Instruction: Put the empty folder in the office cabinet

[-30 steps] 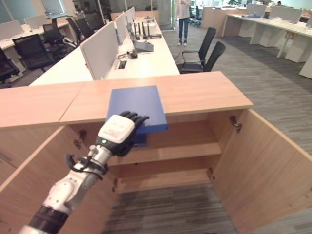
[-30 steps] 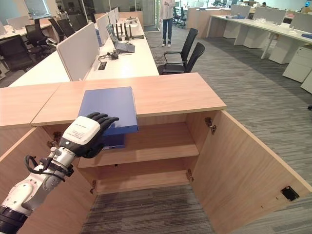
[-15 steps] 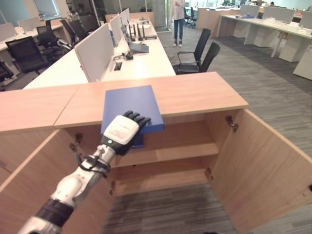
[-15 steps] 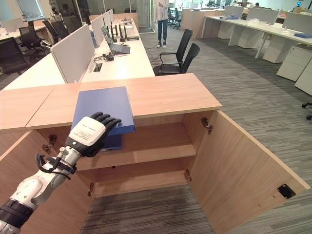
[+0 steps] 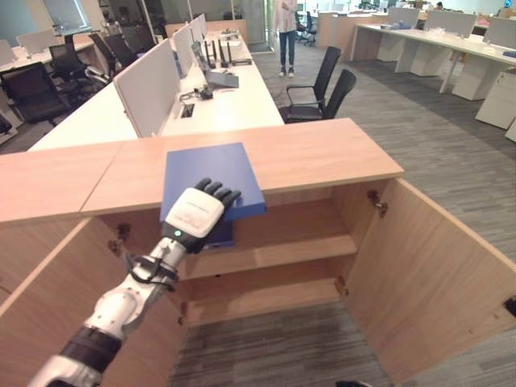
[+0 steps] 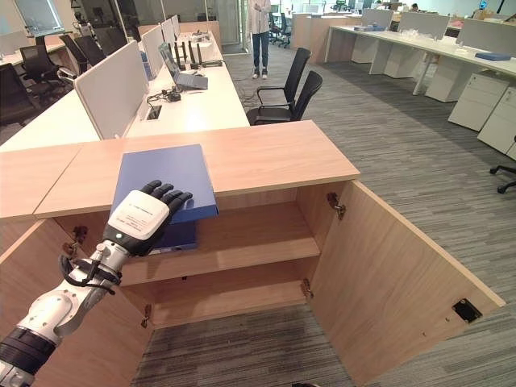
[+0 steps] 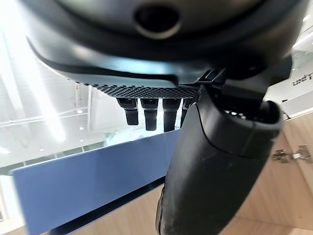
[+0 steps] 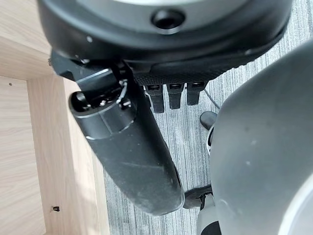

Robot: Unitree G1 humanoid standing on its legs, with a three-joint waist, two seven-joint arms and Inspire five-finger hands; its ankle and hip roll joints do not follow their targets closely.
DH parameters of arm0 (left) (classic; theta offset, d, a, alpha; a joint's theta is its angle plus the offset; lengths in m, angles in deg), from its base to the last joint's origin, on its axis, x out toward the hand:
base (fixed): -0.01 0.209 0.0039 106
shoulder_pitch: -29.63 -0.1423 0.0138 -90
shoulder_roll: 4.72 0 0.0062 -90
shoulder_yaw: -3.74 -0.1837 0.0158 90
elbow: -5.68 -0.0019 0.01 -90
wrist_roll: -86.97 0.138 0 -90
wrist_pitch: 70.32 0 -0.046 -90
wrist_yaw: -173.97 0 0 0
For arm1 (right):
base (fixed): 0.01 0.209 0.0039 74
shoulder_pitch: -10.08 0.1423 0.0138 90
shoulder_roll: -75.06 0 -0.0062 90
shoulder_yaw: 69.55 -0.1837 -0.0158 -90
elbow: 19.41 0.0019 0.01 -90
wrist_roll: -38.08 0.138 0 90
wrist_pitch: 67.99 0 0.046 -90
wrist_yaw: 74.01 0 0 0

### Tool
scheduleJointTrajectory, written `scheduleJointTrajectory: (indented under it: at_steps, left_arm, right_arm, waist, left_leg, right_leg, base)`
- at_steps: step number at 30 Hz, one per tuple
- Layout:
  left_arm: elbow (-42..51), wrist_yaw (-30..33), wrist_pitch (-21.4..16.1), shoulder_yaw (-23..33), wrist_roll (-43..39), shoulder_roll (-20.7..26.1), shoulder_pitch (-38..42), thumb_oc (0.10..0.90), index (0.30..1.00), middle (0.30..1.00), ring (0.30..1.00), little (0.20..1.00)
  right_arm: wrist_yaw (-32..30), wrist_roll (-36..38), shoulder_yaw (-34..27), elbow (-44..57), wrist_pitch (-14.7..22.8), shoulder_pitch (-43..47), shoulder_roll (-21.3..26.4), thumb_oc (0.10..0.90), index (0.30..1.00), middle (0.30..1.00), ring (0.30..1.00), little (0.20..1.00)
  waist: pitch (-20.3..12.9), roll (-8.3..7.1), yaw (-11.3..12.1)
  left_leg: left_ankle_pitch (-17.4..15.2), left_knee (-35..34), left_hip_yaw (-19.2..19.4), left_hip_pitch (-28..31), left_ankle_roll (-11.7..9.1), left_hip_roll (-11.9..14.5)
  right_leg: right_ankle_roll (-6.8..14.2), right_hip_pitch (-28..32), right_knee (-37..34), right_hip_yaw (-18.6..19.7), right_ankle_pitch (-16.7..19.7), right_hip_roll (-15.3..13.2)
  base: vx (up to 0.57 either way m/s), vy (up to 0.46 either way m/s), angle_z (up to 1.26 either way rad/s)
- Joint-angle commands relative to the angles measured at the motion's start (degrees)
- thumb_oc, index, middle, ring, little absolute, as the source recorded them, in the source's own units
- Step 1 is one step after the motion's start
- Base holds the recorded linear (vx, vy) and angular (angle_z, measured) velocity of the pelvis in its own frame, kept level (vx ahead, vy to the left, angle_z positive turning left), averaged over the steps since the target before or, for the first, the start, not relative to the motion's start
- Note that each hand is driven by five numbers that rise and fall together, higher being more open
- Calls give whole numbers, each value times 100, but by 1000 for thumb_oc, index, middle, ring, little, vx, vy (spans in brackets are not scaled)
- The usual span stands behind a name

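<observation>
Cabinet [image 5: 322, 157] – matt wood laminate; folder [image 5: 211, 173] – smooth blue plastic.

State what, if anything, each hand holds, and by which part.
The left hand holds nothing yet, open around the blue folder at its near edge overhanging the cabinet top. The right hand holds nothing.

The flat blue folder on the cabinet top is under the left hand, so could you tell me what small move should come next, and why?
Probably grip and draw the flat blue folder a little further off the front edge of the wooden cabinet top. The left hand is still open around its overhanging near edge, fingers on top and thumb beneath, but most of the folder lies on the top, and the open shelf is below.
</observation>
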Motion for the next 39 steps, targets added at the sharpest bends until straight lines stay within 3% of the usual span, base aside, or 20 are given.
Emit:
scheduleJointTrajectory:
  at_steps: [1, 2, 18, 25, 29, 32, 36, 39]
  left_arm:
    - [-221, 481, 504, 163, 155, 94, 1101, 463, 394, 394, 394, 394]
    - [-276, 495, 539, 160, 202, 88, 1098, 400, 300, 300, 300, 300]
    - [-986, 755, 896, 219, 378, 168, 903, 400, 300, 300, 300, 300]
    - [-417, 811, 727, 557, -107, 69, 844, 400, 300, 300, 300, 300]
    - [1313, 438, -217, 1250, -1634, -511, 90, 400, 300, 300, 300, 300]
    - [2313, -276, -895, 1502, -3543, -1121, -583, 400, 300, 300, 300, 300]
    - [3106, -938, -1260, 1706, -5285, -1313, -1209, 400, 300, 300, 300, 300]
    - [3558, -1620, -1323, 1964, -6912, -1307, -1788, 400, 300, 300, 300, 300]
  right_arm:
    - [-75, -206, 145, 101, 54, -27, -175, 800, 900, 900, 900, 900]
    - [-85, -205, 144, 99, 50, -18, -175, 800, 900, 900, 900, 900]
    - [-114, -56, 130, 131, 96, -27, -228, 800, 900, 900, 900, 900]
    - [-125, 29, 63, 141, 124, -27, -239, 800, 900, 900, 900, 900]
    - [-107, 244, -76, 179, 151, 0, -311, 800, 900, 900, 900, 900]
    - [3, 485, -1, 548, 243, 88, -358, 800, 900, 900, 900, 900]
    - [193, 756, 144, 1885, 435, 177, -149, 800, 900, 900, 900, 900]
    - [310, 776, 209, 3810, 536, 39, 431, 800, 900, 900, 900, 900]
  waist:
    - [-208, -198, 25]
    - [-205, -198, 29]
    - [-228, -150, 52]
    - [-232, -165, 74]
    - [-200, -213, 166]
    - [-171, -233, 223]
    - [-89, -282, 290]
    - [-22, -327, 302]
  left_leg:
    - [317, 3, 150, -240, -96, -115]
    - [323, 4, 150, -238, -98, -110]
    - [306, 40, 163, -210, -85, -166]
    - [288, 45, 120, -222, -62, -189]
    - [286, 39, 62, -243, -43, -205]
    - [260, 26, 45, -256, -6, -225]
    - [222, 33, 38, -292, 24, -222]
    - [199, 38, 49, -326, 42, -209]
  right_leg:
    - [642, 221, -3, -118, 73, -442]
    - [640, 220, -3, -117, 71, -442]
    - [623, 284, 1, -147, 42, -453]
    - [624, 287, 2, -170, 47, -462]
    - [611, 303, -1, -211, 53, -464]
    - [613, 287, -2, -250, 81, -476]
    - [622, 244, 1, -268, 111, -477]
    - [623, 202, 4, -284, 118, -468]
  base:
    - [-3, -11, -5]
    - [0, 0, 0]
    - [-1, -1, -1]
    - [0, 0, 0]
    - [0, 0, 0]
    - [0, 23, 16]
    - [-10, 4, 13]
    - [-29, -1, -1]
